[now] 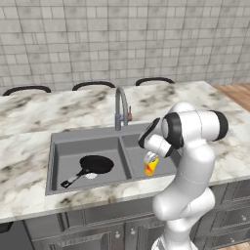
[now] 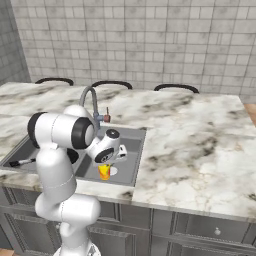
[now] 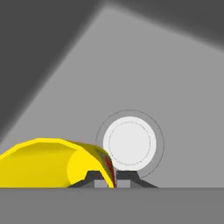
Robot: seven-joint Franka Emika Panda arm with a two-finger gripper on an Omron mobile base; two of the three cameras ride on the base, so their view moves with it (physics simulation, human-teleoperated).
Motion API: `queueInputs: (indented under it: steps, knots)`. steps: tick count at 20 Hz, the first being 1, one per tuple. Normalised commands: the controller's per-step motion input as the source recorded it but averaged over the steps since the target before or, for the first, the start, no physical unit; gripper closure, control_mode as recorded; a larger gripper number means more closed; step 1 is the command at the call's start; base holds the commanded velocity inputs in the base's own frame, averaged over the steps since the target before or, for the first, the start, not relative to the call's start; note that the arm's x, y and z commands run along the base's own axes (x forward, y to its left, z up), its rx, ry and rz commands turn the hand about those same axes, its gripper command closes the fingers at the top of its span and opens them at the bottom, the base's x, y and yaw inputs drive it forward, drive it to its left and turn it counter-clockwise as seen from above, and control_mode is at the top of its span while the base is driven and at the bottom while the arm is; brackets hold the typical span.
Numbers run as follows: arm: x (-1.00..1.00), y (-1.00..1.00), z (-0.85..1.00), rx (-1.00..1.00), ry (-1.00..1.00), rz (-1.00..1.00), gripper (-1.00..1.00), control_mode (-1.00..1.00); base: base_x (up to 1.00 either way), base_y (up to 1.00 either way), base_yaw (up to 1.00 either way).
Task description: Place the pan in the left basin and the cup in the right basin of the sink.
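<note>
Yellow and marked with red-orange, the cup (image 1: 151, 166) is hanging in the gripper (image 3: 109, 178), which is clenching its wall: in the hand view one dark fingertip (image 3: 93, 178) is sitting inside the yellow rim and the other just outside it, the two pressed nearly together on the thin side. The cup is hanging close to upright, its opening facing up toward the claw, so its long axis is lying roughly along the line of the fingers and not across it.

Below it, the right basin (image 1: 166, 163) is waiting. The hand view is looking down past the cup at a grey floor with a round pale drain (image 3: 129, 143) just beside the rim, and the right base view is showing the cup (image 2: 104, 172) low between the basin walls, close above that same pale disc. Whether the cup's bottom is touching the floor cannot be told. Judging from this, the drop point is already under the claw, and the coming move is turning on a short descent and a release.

Across the central divider, the pan (image 1: 95, 164) is lying in the left basin (image 1: 68, 154), handle pointing toward the near left corner. The faucet (image 1: 120, 108) is standing behind the sink (image 1: 88, 133), well apart from the arm.
</note>
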Motion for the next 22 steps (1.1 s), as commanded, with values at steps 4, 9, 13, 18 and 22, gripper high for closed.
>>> queueInputs:
  steps: [4,9,13,18,22]
  knots:
    - [0.0,0.0,-0.06,0.0,0.0,0.0,1.0,-1.0,0.0,0.0,0.0]
    - [0.0,0.0,-0.04,0.0,0.0,0.0,1.0,-1.0,0.0,0.0,0.0]
    - [0.0,0.0,0.0,0.0,0.0,0.0,1.0,-1.0,0.0,0.0,0.0]
    - [0.0,0.0,0.0,0.0,0.0,0.0,-1.0,-1.0,0.0,0.0,0.0]
    - [0.0,0.0,0.0,0.0,0.0,0.0,-1.0,-1.0,0.0,0.0,0.0]
